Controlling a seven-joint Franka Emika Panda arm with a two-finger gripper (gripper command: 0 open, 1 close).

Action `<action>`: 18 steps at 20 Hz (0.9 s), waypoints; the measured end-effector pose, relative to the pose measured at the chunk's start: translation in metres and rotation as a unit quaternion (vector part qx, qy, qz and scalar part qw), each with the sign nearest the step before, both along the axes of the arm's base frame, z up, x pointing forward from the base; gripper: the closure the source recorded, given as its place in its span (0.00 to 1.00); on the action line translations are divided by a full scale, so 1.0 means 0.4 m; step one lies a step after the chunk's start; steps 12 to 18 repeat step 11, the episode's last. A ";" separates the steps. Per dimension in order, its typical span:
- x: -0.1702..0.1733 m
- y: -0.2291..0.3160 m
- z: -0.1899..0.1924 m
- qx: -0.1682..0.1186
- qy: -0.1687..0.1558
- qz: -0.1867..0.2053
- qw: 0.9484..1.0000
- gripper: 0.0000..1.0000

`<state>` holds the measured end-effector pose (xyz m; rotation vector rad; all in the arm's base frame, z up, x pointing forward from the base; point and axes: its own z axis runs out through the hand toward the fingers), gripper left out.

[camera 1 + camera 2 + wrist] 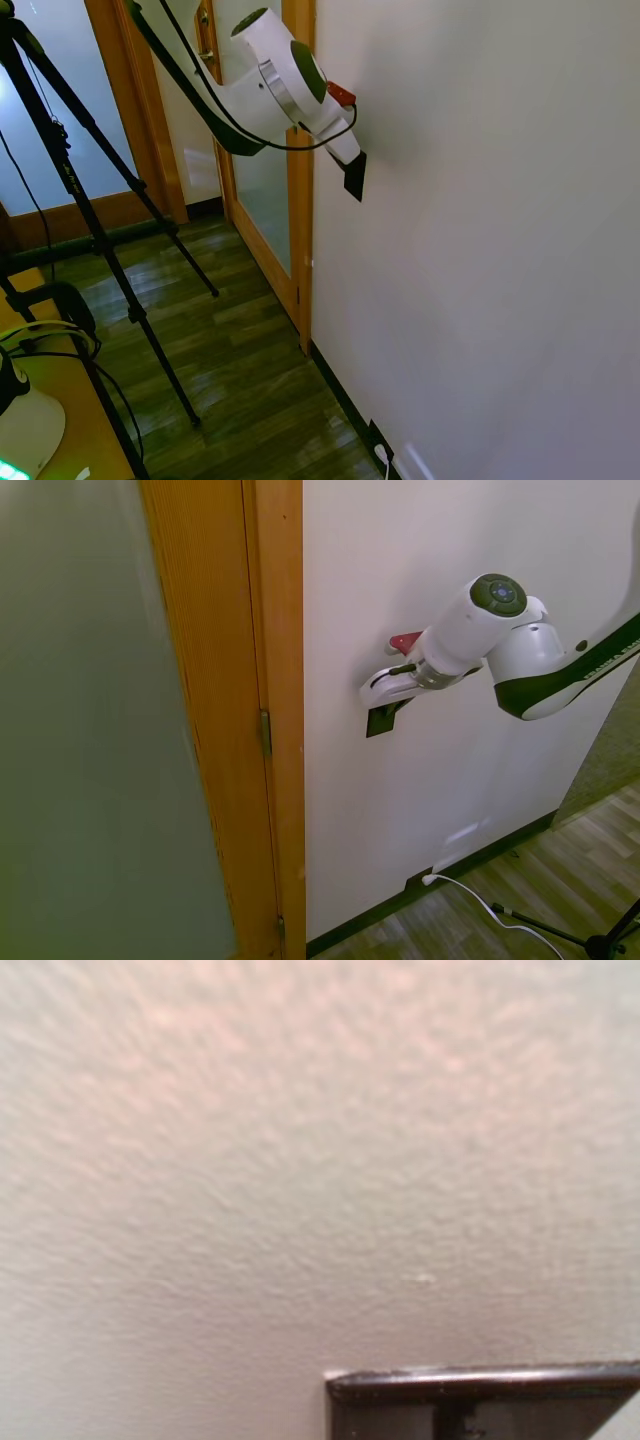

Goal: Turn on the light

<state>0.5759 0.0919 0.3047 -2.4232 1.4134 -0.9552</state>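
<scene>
The light switch (356, 180) is a small flat black plate on the white wall, a little right of the wooden door frame. No lamp shows in any view. My gripper (348, 158) is pressed up against the wall at the plate's upper edge. From the other side, the gripper (374, 700) sits just above and over the top of the switch (380, 723). The wrist view is filled by textured wall from very close, with the switch's dark glossy edge (480, 1400) at the bottom.
A wooden door frame (270, 710) with a frosted glass door stands beside the switch. Low on the wall, at the dark baseboard, a socket holds a white plug (381, 453) with a white cable (480, 900) running over the wood floor.
</scene>
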 end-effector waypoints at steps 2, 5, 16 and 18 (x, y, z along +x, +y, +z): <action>-0.015 0.007 0.021 0.002 -0.004 0.003 1.000 0.00; -0.032 0.009 -0.006 0.001 0.008 0.005 1.000 0.00; -0.079 0.015 -0.026 0.002 0.000 0.010 1.000 0.00; -0.079 0.015 -0.026 0.002 0.000 0.010 1.000 0.00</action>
